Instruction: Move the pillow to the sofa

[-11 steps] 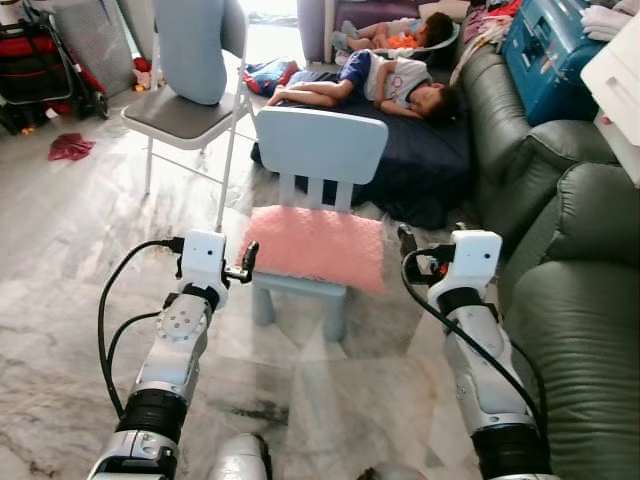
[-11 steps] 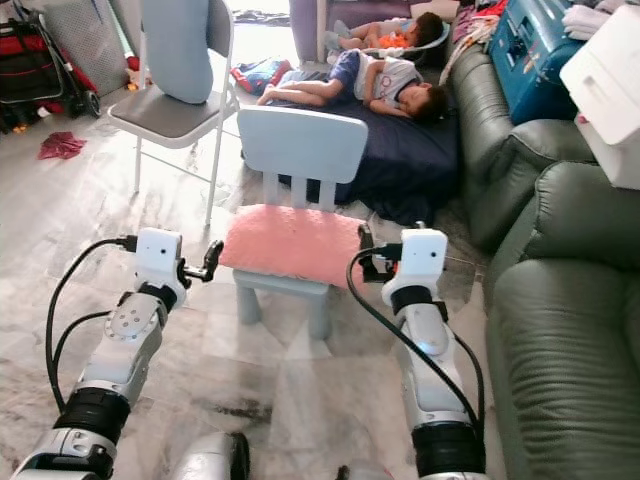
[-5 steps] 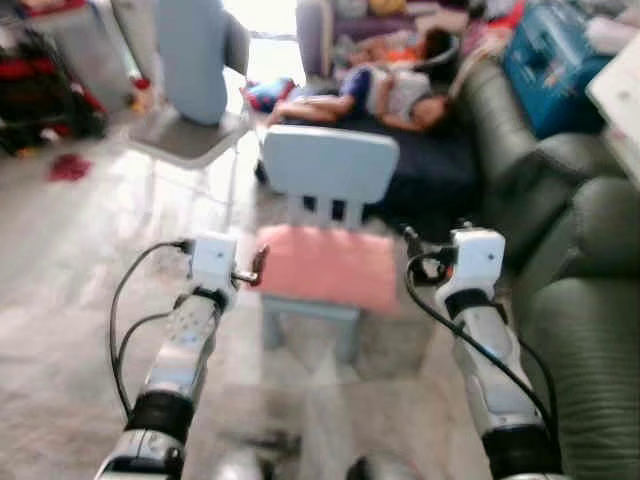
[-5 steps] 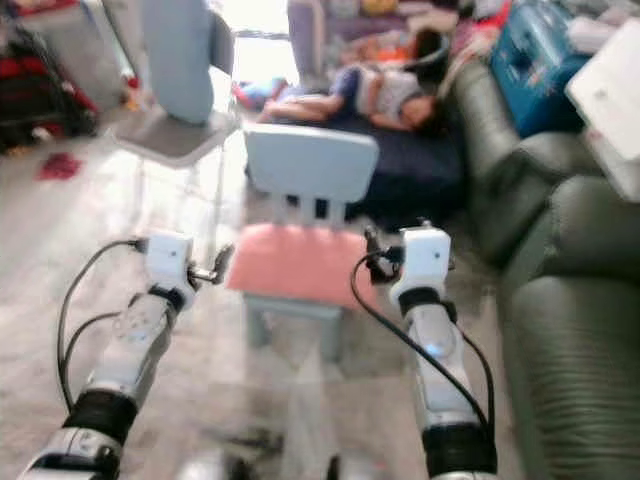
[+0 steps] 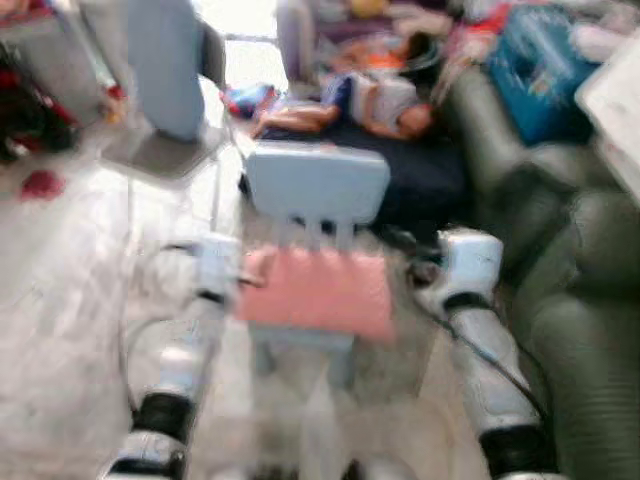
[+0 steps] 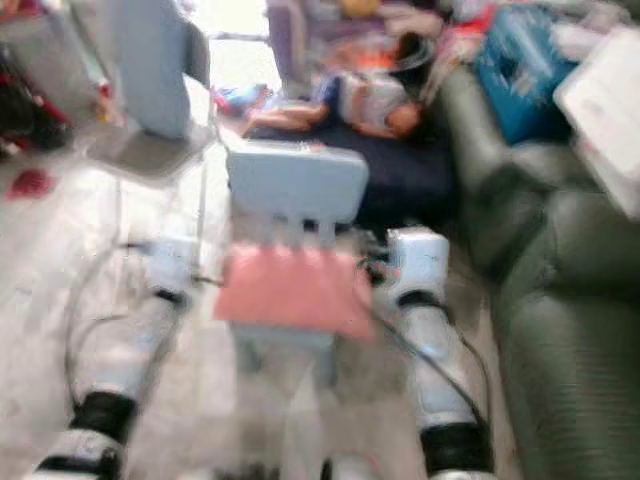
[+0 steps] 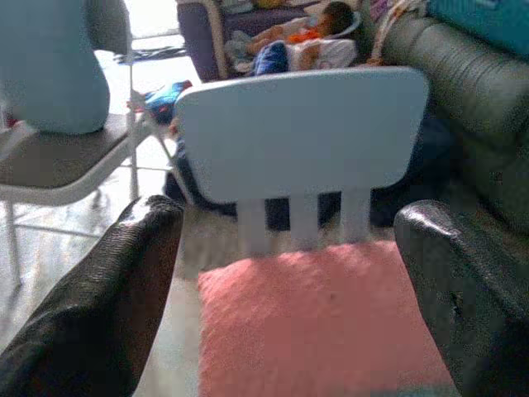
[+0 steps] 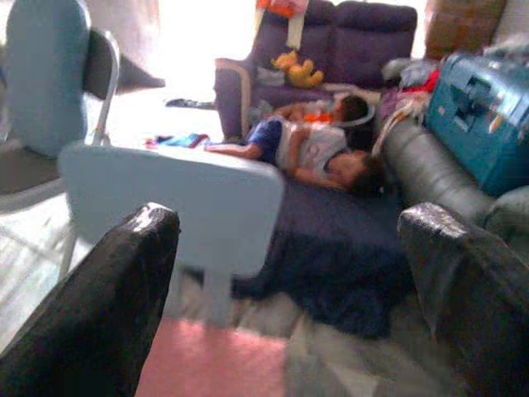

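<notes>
Left gripper: fingers spread apart, at the left edge of the pillow. Pillow: pink, lying flat on the seat of the small blue chair. Right gripper: fingers apart, at the pillow's right edge. Sofa: dark green, far right. Risk: views blurred; a misjudged squeeze could push the light chair over. Writing: none legible.

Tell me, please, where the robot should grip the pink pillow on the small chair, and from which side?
Probably by its two side edges. The pillow lies flat on the chair seat, backrest behind, so the sides and front are free. The left gripper and right gripper, both open, already flank it and could close inward.
</notes>
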Controlling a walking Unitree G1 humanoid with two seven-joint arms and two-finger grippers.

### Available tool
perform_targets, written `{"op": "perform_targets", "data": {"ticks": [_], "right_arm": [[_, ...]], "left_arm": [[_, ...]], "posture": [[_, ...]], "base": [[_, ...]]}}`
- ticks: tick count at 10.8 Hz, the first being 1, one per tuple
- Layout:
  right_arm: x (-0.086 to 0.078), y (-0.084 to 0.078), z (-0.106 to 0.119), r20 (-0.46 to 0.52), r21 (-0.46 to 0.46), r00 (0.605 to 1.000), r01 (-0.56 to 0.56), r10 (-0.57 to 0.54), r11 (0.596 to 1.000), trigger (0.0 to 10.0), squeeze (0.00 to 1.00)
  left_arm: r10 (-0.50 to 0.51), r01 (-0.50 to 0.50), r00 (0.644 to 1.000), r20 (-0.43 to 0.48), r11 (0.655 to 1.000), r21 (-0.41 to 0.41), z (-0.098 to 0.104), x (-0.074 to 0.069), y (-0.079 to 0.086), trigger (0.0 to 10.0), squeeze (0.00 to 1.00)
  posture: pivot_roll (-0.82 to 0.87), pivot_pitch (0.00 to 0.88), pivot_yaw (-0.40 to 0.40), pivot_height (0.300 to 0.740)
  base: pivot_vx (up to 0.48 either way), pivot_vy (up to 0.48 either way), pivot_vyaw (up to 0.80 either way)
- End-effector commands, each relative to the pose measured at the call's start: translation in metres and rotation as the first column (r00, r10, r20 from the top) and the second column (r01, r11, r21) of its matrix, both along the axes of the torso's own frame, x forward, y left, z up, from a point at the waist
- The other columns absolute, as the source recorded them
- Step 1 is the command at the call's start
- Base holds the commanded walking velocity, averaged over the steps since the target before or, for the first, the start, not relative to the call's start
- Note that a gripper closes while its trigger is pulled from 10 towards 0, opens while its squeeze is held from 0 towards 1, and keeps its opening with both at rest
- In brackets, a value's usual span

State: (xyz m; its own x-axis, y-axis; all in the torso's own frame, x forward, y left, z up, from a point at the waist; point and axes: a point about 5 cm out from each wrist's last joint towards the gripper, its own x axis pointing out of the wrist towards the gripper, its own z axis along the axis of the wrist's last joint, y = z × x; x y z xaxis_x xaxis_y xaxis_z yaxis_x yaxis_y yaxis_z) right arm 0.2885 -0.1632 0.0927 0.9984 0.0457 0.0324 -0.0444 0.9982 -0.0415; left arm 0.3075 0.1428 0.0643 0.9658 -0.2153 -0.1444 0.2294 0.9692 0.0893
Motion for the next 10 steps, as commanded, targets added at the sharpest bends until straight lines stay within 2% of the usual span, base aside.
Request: {"op": "perform_targets", "data": {"ticks": [1,3,5,8,9,10], "right_arm": [[0.0033,0.0104,0.0048,0.018,0.018,1.000,-0.023,0.023,1.000,10.0,0.00],[0.0014,0.0107,0.0021,0.012,0.015,1.000,-0.028,0.027,1.000,10.0,0.00],[0.0007,0.0073,-0.0002,0.000,0.018,1.000,-0.015,0.015,1.000,10.0,0.00],[-0.0003,0.0092,-0.0028,-0.010,0.019,1.000,-0.017,0.017,1.000,10.0,0.00],[0.0000,0.0089,-0.0027,-0.011,0.016,1.000,-0.017,0.017,1.000,10.0,0.00],[0.0000,0.0084,-0.0027,-0.011,0.014,1.000,-0.017,0.017,1.000,10.0,0.00]], "left_arm": [[0.036,-0.036,0.999,0.000,0.999,0.017,0.0020,0.0006,0.0145,10.0,0.00],[0.048,-0.048,0.998,-0.028,0.999,0.000,-0.0001,0.0015,0.0142,10.0,0.00],[0.052,-0.052,0.998,-0.038,0.999,0.003,-0.0012,0.0017,0.0139,10.0,0.00],[0.046,-0.046,0.998,-0.032,0.999,0.000,0.0002,0.0020,0.0126,10.0,0.00],[0.013,-0.013,1.000,-0.004,1.000,-0.015,0.0034,0.0007,0.0078,10.0,0.00],[0.008,-0.008,1.000,-0.018,1.000,0.003,0.0014,-0.0001,0.0058,10.0,0.00]], "posture": [[-0.03,0.056,-0.017,0.740],[-0.03,0.057,-0.015,0.740],[-0.03,0.059,-0.014,0.740],[-0.03,0.060,-0.016,0.740],[-0.03,0.060,-0.018,0.740],[-0.03,0.060,-0.018,0.740]], "base": [[0.480,0.000,0.00],[0.426,0.124,0.00],[0.294,0.379,0.00],[0.000,0.426,0.00],[0.000,0.446,0.00],[0.000,0.000,0.00]]}}
